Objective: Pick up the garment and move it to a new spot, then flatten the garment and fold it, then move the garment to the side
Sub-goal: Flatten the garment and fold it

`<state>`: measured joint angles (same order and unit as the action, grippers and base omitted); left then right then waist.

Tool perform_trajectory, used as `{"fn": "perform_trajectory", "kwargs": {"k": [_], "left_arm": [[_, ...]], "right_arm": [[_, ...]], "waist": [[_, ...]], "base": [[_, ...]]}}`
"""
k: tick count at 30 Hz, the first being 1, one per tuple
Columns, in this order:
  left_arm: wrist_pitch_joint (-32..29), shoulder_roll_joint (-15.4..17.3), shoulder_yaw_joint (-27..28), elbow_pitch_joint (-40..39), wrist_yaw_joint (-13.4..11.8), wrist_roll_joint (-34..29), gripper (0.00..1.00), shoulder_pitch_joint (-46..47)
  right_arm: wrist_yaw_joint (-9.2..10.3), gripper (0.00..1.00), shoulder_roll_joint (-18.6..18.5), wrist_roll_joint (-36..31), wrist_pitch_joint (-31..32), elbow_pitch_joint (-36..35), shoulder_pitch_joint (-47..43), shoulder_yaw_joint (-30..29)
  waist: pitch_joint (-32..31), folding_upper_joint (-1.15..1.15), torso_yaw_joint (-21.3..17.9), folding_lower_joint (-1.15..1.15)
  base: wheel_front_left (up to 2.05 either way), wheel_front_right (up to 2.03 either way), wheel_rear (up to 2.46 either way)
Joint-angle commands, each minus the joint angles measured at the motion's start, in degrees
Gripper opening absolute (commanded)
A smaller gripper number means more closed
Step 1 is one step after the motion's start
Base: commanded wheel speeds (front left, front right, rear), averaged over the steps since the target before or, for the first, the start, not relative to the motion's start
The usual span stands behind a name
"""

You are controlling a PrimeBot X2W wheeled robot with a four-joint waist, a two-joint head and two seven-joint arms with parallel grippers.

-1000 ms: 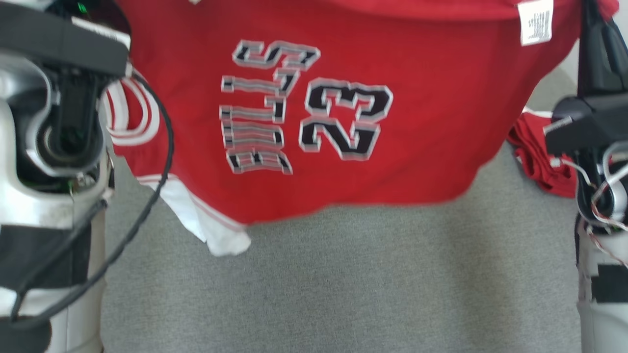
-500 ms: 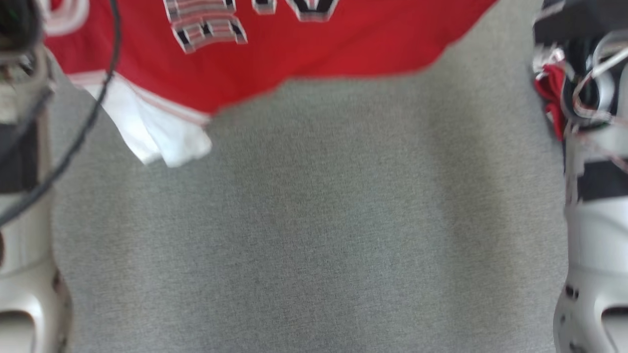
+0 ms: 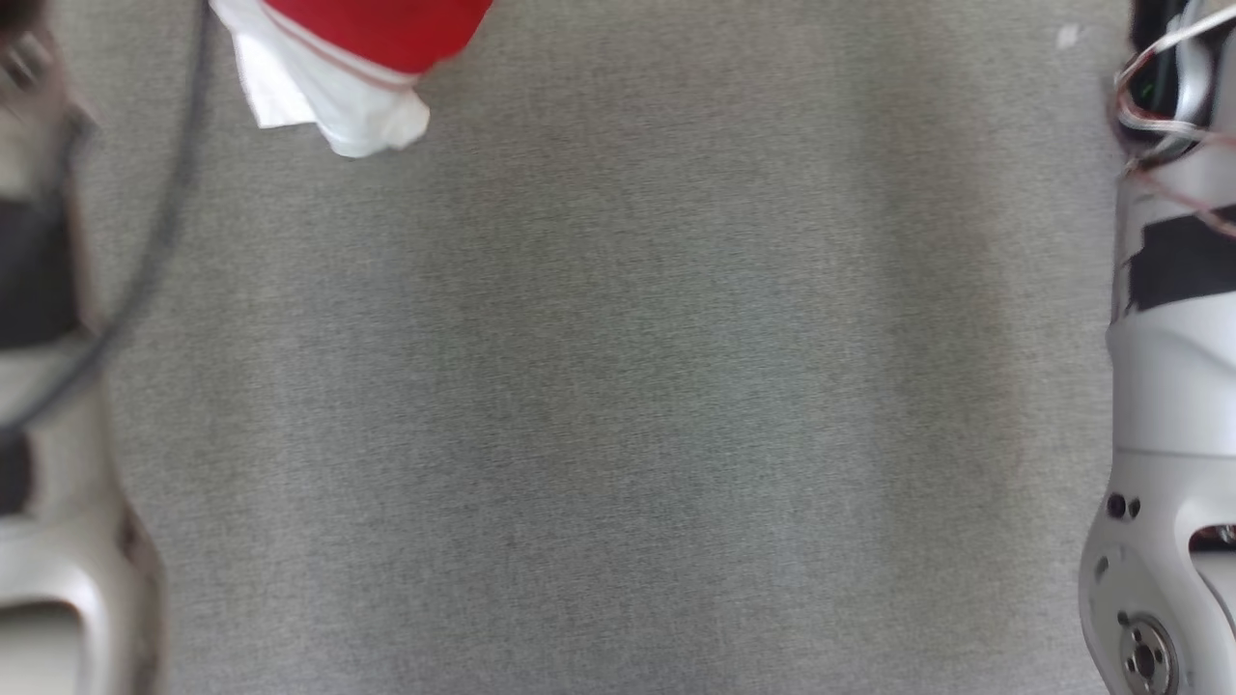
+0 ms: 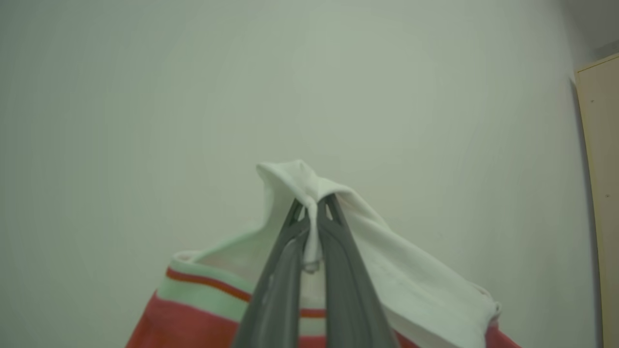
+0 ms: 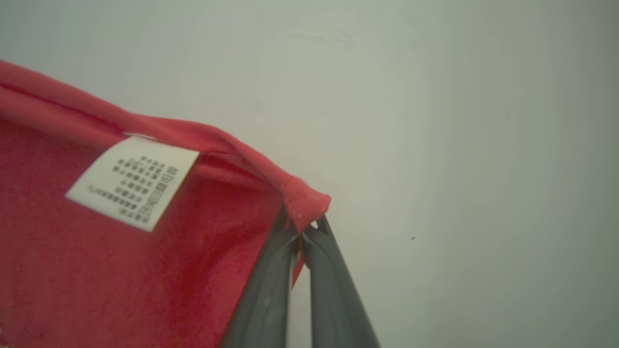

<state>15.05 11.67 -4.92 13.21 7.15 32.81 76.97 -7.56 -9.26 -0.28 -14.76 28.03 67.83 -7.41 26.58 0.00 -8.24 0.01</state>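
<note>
The garment [image 3: 367, 39] is a red jersey with white trim; in the head view just its lower corner hangs at the top left over the grey table. In the left wrist view my left gripper [image 4: 313, 205] is shut on a white trimmed edge of the garment [image 4: 387, 261], held up against a pale wall. In the right wrist view my right gripper [image 5: 303, 227] is shut on a red hemmed corner of the garment [image 5: 145, 251], near a white care label [image 5: 133, 181].
The grey fabric-covered table [image 3: 618, 386] spreads below. My pale left forearm [image 3: 48, 483] with a dark cable runs along the left edge, my right forearm [image 3: 1168, 386] along the right. A beige cabinet edge [image 4: 602, 193] stands at the right of the left wrist view.
The head view has tilted downward, so the garment has slid up out of the picture; the printed number and letters have gone above the top edge.
</note>
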Motion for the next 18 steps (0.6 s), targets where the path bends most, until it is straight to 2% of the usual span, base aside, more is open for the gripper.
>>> {"fn": "perform_trajectory", "kwargs": {"k": [1,3,11,18], "left_arm": [[0.1,-0.9,0.6,-0.1,0.4,-1.2,0.00,-4.3],[0.1,-2.2,0.4,-0.3,0.3,-1.6,0.00,-7.5],[0.1,-2.8,-2.7,-4.7,0.3,3.6,0.00,-24.5],[-2.2,-2.1,-4.5,-12.2,0.4,11.4,0.00,-45.2]], "right_arm": [[0.13,0.00,-0.5,-1.1,-0.3,0.8,-1.7,0.2],[0.14,0.00,-1.6,-2.2,-0.4,2.1,-3.4,0.9],[0.14,0.00,-6.4,-0.6,0.9,3.1,-13.2,4.9],[0.14,0.00,-10.5,5.1,10.6,-3.6,-27.4,7.9]], "waist": [[0.1,0.00,0.7,-0.01],[-0.4,0.00,1.4,-0.01],[-6.0,0.00,3.2,-0.01],[-12.6,0.00,4.1,-0.01]], "base": [[0.00,0.00,0.00],[0.00,0.00,0.00],[0.00,0.00,0.00],[0.00,0.00,0.00]]}}
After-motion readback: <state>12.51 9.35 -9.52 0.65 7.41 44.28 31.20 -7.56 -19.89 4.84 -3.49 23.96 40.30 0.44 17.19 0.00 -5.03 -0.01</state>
